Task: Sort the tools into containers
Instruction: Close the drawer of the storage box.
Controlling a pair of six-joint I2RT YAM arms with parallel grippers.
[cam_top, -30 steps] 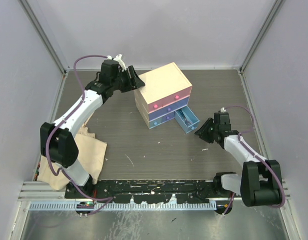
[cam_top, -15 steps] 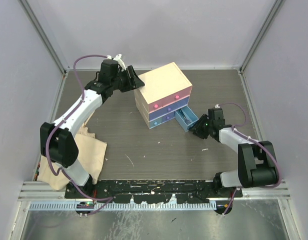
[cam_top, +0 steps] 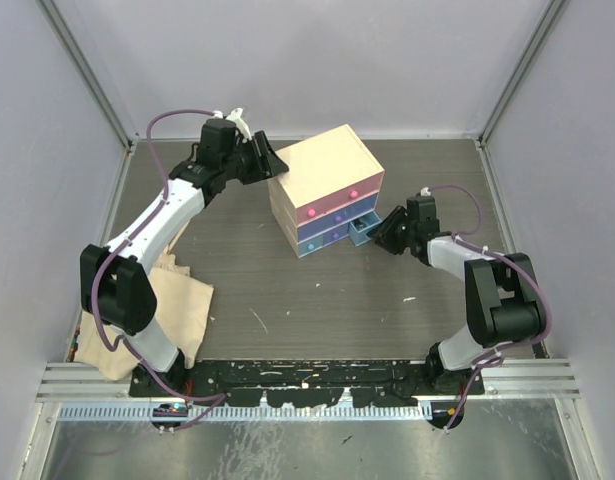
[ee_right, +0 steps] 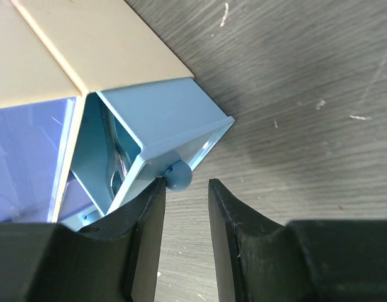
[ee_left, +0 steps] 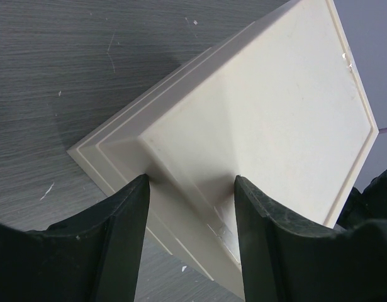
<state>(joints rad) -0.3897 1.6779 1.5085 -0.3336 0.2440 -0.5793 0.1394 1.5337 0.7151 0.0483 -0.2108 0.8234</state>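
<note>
Blue drawer [cam_top: 362,232] sits partly open in the cream chest [cam_top: 327,170], with an end effector on each side of the chest.
Its front juts well past the pink drawer [cam_top: 332,205] and purple drawer [cam_top: 327,228] above it. The right end effector [ee_right: 185,185] has its jaws apart around the knob [ee_right: 179,176]; one finger touches it and the other stands clear. The left end effector [ee_left: 192,182] grips the chest's far left corner, a finger on each face. Bare tabletop [cam_top: 317,300] lies open in front of the chest and between the arms, and a beige cloth [cam_top: 187,300] lies at the near left edge. A second ago the drawer stood further out and the right end effector hung apart from it. The left arm has not moved.
</note>
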